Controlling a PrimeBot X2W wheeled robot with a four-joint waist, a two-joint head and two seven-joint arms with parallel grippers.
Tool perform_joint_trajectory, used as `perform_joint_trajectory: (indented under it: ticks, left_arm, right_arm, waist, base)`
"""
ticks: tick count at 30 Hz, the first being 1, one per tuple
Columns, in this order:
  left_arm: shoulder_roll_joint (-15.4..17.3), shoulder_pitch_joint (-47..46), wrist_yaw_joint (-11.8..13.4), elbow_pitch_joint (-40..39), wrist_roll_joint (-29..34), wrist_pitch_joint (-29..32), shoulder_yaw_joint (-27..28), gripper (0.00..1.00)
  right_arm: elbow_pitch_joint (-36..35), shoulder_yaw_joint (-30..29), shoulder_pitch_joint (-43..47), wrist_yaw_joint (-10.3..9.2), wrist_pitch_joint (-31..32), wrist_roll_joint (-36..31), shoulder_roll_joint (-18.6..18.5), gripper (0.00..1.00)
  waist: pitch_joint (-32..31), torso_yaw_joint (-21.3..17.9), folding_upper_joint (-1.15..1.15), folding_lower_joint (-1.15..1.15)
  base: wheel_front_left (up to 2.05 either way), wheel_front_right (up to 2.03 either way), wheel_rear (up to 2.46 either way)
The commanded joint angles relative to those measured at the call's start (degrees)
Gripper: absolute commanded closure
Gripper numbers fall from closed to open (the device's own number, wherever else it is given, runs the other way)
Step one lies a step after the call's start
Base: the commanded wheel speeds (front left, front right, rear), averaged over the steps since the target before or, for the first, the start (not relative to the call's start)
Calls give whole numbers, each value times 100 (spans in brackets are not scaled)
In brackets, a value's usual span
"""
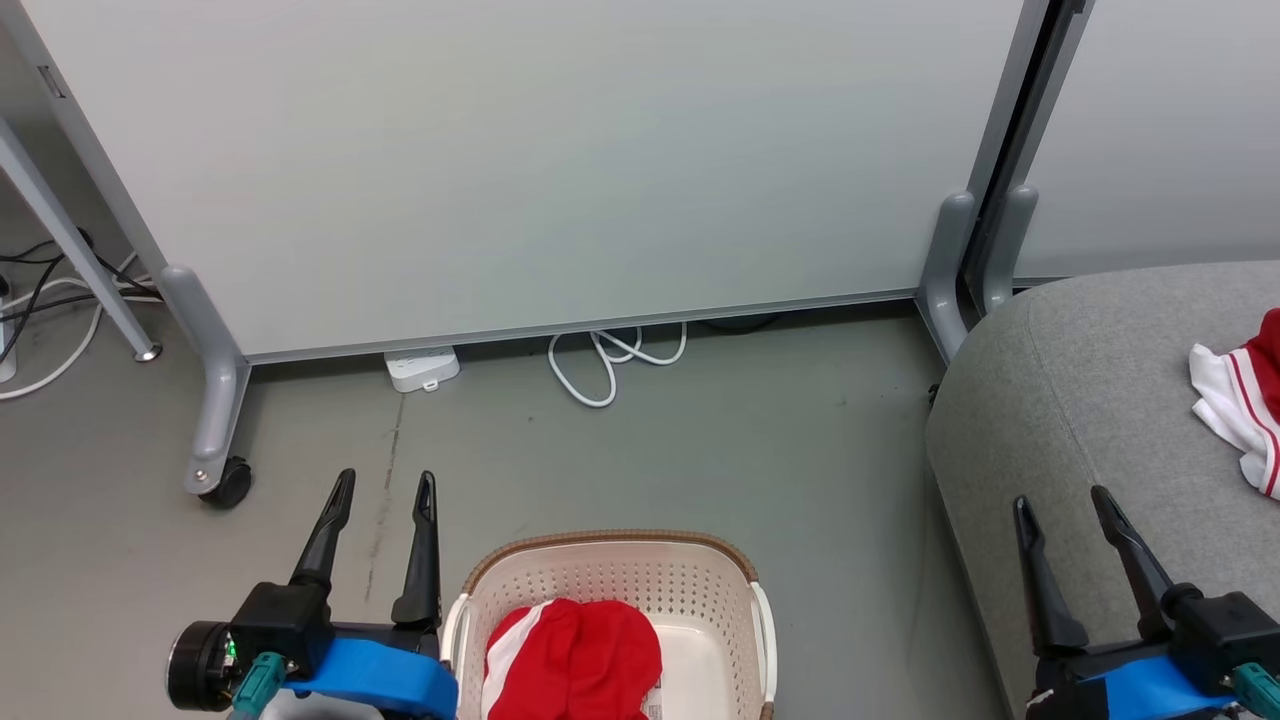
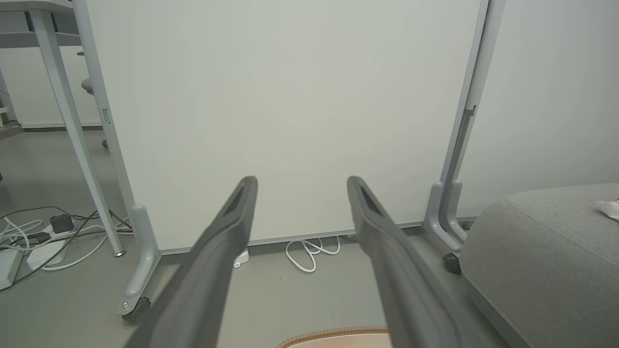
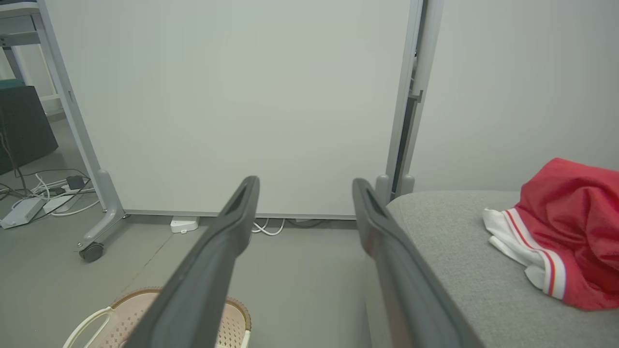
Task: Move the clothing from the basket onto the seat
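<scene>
Clothing [image 1: 572,655], a bright red bundle with a white panel, lies in the cream basket [image 1: 620,585]. The basket sits on the floor [image 1: 700,450], just to the right of the left claw [image 1: 386,477] and well to the left of the right claw [image 1: 1059,495]. A second red and white garment [image 1: 1235,400] lies on the grey seat [image 1: 1080,400], ahead and to the right of the right claw. Both claws have their two dark fingers [image 1: 325,540] spread wide, and neither has hold of anything.

It looks as though one piece is already across and the bundle in the basket is next. The left claw is nearest, so it would do best to swing right and drop into the basket from above, clearing the braided rim [image 1: 610,538]. It should then close on a thick fold near the middle of the bundle, so that the cloth lifts whole and does not snag the basket wall or trail on the floor.
</scene>
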Motion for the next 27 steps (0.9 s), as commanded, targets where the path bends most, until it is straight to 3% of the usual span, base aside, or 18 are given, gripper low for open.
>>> perform_joint_trajectory:
  ticks: [1, 14, 20, 27]
  left_arm:
    - [-13, 44, -28, -1, 31, -16, 19, 0]
    - [-36, -221, -67, 107, 93, -16, -161, 0]
    - [8, -741, -51, 420, 53, -16, -657, 0]
    - [281, -1672, -52, 1080, 20, -16, -1470, 0]
  right_arm:
    - [22, 3, 85, 1, -20, 22, 26, 0]
    - [18, 95, -105, 1, -20, 14, 36, 0]
    - [-121, 158, -395, 1, -20, 44, -11, 0]
    - [-272, 329, -970, 1, -19, 121, -79, 0]
  waist:
    - [-4, 1, 0, 1]
    - [76, -81, 0, 1]
    - [384, -251, 0, 1]
    - [1094, -581, 0, 1]
  base:
    - [0, 0, 0]
    - [0, 0, 0]
    - [0, 0, 0]
    - [0, 0, 0]
